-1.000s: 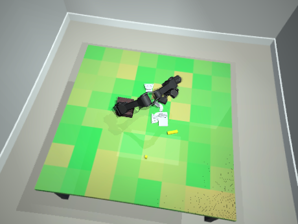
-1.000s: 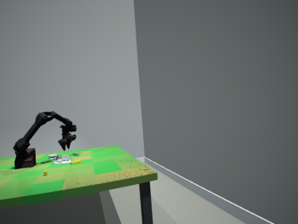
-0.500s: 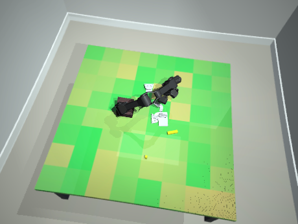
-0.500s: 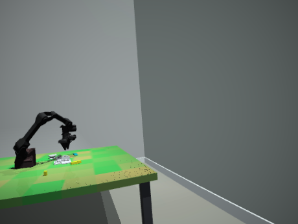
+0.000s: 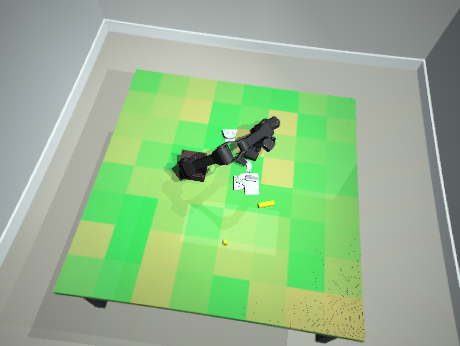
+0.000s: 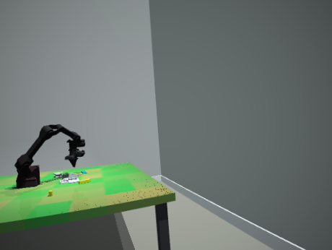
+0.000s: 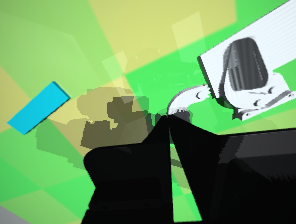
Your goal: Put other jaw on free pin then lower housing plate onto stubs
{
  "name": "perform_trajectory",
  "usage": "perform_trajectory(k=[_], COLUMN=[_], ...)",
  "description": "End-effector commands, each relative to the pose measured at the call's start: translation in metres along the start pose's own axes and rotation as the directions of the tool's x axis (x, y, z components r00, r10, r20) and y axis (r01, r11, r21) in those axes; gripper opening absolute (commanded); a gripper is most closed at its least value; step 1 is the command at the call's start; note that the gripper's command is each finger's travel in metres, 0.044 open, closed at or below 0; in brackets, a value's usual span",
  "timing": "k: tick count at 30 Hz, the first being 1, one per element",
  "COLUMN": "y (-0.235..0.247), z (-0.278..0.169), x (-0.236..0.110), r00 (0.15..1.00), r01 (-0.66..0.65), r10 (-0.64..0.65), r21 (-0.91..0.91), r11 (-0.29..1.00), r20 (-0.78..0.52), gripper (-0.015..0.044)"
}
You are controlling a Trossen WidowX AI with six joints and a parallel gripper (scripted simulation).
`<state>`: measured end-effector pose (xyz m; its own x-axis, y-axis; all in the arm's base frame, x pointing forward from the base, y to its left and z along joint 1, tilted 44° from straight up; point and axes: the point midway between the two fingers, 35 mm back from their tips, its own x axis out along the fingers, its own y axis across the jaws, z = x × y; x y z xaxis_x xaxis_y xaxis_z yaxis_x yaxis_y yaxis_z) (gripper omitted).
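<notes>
And there they were, my two fingertips together, the gripper (image 5: pixel 242 161) (image 6: pixel 74 165) (image 7: pixel 167 119) shut with nothing visible between them, pointing down above the table (image 5: pixel 175 260) (image 6: pixel 144 189)! In the wrist view, the curved white piece (image 5: pixel 248 166) (image 7: pixel 187 98), jaw-like in shape, showed right beside my tips, its dark lower end partly hidden behind them; the exterior view put me up over the tabletop. Just past its other end lay the white assembly (image 5: pixel 238 182) (image 7: pixel 272 93), holes showing along its edge, with a pale slab (image 5: pixel 252 186) (image 7: pixel 280 35) next to it and a dark grey rounded part (image 7: pixel 248 64) on top. Whether any teeth meshed, or which pin was free, I couldn't tell. Over on the far side from the slab sat another white piece (image 5: pixel 229 134) (image 6: pixel 58 174), well apart. A blue block (image 6: pixel 84 172) (image 7: pixel 39 107) lay off by itself, a yellow bar (image 5: pixel 266 204) (image 6: pixel 84 180) rested near the slab, and a small yellow cylinder (image 5: pixel 225 242) (image 6: pixel 50 193) stood farther out!
</notes>
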<state>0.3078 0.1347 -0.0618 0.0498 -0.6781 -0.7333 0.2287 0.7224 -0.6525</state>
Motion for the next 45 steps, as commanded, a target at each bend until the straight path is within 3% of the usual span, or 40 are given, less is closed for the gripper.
perform_trajectory(k=[1,11,28,45], y=[0.0000,0.0000,0.0000,0.0000], z=[0.0000,0.0000,0.0000,0.0000], x=[0.0000,0.0000,0.0000,0.0000], r00=[1.000,1.000,1.000,1.000], r01=[0.000,0.000,0.000,0.000], r10=[0.000,0.000,0.000,0.000], r21=[0.000,0.000,0.000,0.000], r11=[1.000,1.000,1.000,1.000], r20=[0.000,0.000,0.000,0.000], gripper=[0.0000,0.0000,0.0440,0.0440])
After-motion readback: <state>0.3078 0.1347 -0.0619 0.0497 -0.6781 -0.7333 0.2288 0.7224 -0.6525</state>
